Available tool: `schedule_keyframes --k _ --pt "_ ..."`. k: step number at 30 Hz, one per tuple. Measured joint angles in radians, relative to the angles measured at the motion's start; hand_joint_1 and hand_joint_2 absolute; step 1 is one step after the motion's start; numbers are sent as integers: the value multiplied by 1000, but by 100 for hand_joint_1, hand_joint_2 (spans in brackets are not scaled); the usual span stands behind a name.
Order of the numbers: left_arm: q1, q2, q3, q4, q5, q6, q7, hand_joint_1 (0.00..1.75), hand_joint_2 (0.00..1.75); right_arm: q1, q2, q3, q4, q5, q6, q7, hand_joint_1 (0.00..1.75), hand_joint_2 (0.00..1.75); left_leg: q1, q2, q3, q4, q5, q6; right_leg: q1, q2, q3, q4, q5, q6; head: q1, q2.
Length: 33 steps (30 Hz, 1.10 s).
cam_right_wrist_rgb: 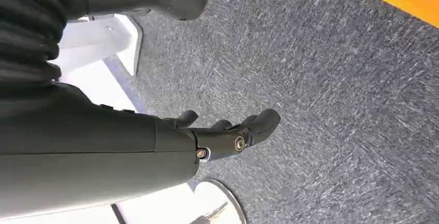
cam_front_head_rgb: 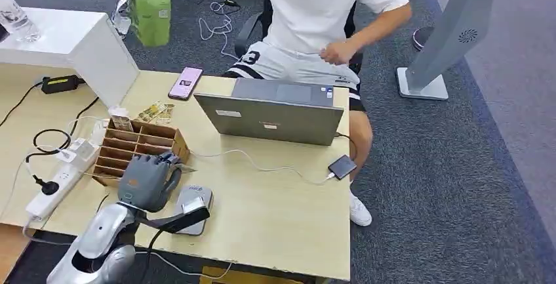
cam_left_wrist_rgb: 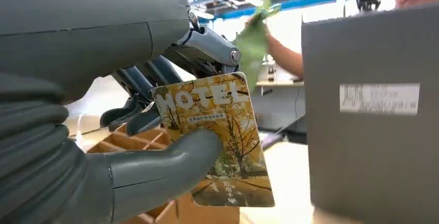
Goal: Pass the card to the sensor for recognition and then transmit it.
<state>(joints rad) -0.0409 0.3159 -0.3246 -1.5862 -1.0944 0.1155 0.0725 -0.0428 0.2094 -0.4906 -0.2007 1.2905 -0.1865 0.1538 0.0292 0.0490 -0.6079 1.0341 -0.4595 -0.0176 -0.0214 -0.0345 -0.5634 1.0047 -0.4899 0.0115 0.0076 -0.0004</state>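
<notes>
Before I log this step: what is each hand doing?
Left hand: holding the card.
Right hand: open, holding nothing.

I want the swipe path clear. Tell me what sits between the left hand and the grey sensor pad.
Nothing: in the head view the left hand, holding the card, hangs right beside the sensor pad.

Even, bright indoor light falls on the table (cam_front_head_rgb: 275,212), with soft shadows. In the left wrist view ceiling strips blow out the background, the laptop (cam_left_wrist_rgb: 372,115) is blurred, and the card (cam_left_wrist_rgb: 217,125) stays sharp.
</notes>
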Motion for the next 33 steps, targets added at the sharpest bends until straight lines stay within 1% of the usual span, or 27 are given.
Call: schedule_keyframes --k 5,13,19,26,30,32,33 --pt "5 3 -4 21 10 -26 18 175 175 0 1 0 0 1 3 4 0 175 0 0 0 0 0 0 0 0 0 0 0 0 0 0" --pt "20 2 -42 60 14 -43 32 175 175 0 1 0 0 5 4 4 0 175 0 0 0 0 0 0 0 -1 0 0 0 0 0 0" --pt "42 1 -80 88 -4 -62 33 175 175 0 3 0 0 8 2 1 0 175 0 0 0 0 0 0 0 0 0 0 0 0 0 0" --pt "52 0 -106 100 -13 -65 40 175 175 0 3 0 0 13 2 1 0 175 0 0 0 0 0 0 0 -1 0 0 0 0 0 0" --pt "54 10 -115 101 -10 -73 45 175 175 0 3 0 0 23 2 0 0 175 0 -1 0 0 0 0 0 -1 1 0 0 0 0 0" --pt "53 12 -115 102 0 -57 43 175 175 0 3 0 0 23 3 0 0 175 0 -1 0 0 0 0 0 -1 1 0 0 0 0 0" --pt "53 12 -115 102 7 -38 39 175 175 0 3 0 0 22 3 0 0 175 0 -1 0 0 0 0 0 -1 0 0 0 0 0 0"
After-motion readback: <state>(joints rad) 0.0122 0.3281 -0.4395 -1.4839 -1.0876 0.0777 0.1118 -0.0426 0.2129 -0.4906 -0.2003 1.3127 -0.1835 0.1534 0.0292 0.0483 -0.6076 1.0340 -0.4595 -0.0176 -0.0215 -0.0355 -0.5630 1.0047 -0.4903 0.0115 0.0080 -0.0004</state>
